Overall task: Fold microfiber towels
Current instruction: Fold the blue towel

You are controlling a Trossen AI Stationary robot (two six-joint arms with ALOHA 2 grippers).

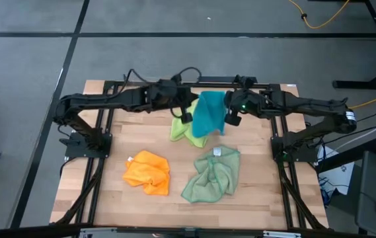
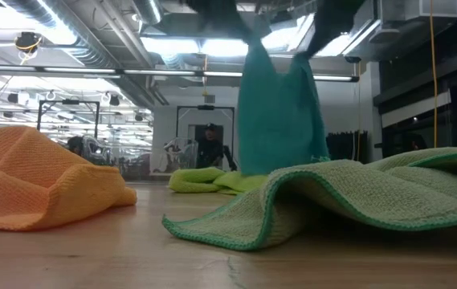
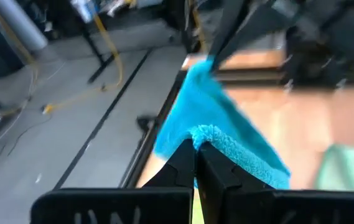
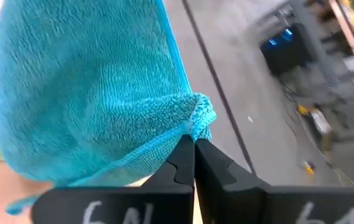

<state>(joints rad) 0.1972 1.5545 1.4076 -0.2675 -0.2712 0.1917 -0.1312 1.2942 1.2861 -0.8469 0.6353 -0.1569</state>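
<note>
Orange comes first as you scan from the left: the orange towel (image 1: 147,172) lies crumpled on the wooden table (image 1: 118,142), toward its near left part. Just above it in the high view, your left claw (image 3: 195,149) is pressed together on one corner of the teal towel (image 1: 209,114), pinching the hem between its tips. That teal towel hangs in the air over the far middle of the table, stretched between the two arms. Beneath it the lime green towel (image 1: 180,129) lies bunched on the wood, partly covered from above by the hanging cloth. Nearer you, right of the orange one, the pale sage green towel (image 1: 213,175) rests rumpled and well apart from the lifted cloth. Your right claw (image 4: 193,144) is likewise pressed together, pinching the teal towel's other upper corner.
</note>
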